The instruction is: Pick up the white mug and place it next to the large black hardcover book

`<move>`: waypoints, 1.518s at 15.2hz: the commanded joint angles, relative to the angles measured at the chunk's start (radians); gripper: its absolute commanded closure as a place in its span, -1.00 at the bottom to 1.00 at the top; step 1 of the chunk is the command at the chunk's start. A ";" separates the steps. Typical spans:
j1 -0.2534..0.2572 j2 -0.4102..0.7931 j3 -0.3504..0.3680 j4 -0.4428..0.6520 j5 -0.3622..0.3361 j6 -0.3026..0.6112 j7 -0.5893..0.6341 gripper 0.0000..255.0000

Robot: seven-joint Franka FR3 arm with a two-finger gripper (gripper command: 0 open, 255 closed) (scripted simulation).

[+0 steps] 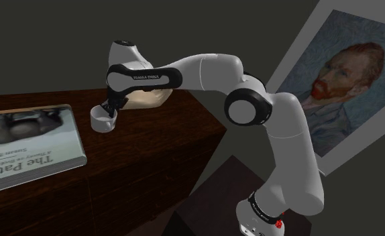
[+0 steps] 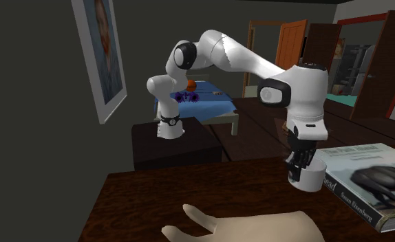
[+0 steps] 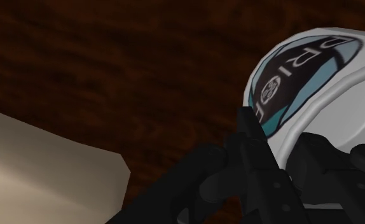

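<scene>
You hold the mug near the book.
Your tool pinches its rim; book lies toward the shoulder view's left on the desk.

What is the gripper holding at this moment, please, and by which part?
The white mug: the gripper clasps it at the rim, apparently pinching the wall from above.

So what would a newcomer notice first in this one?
The white arm reaching over the dark wooden table, its black gripper clasping a white mug just beside the big book. Then the bearded man's portrait on the wall, and a pale hand-shaped object lying on the table.
</scene>
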 commanded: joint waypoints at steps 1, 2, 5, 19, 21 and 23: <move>0.000 0.009 0.000 -0.012 0.000 0.021 -0.001 1.00; 0.000 0.015 0.000 -0.015 0.000 0.030 -0.001 1.00; 0.000 0.032 0.000 -0.023 0.000 0.055 -0.002 1.00; -0.001 0.011 0.000 -0.025 0.001 0.036 -0.002 -1.00; -0.003 -0.028 0.000 -0.023 0.001 -0.004 -0.002 -1.00; -0.003 -0.042 0.000 -0.020 0.001 -0.021 -0.002 -1.00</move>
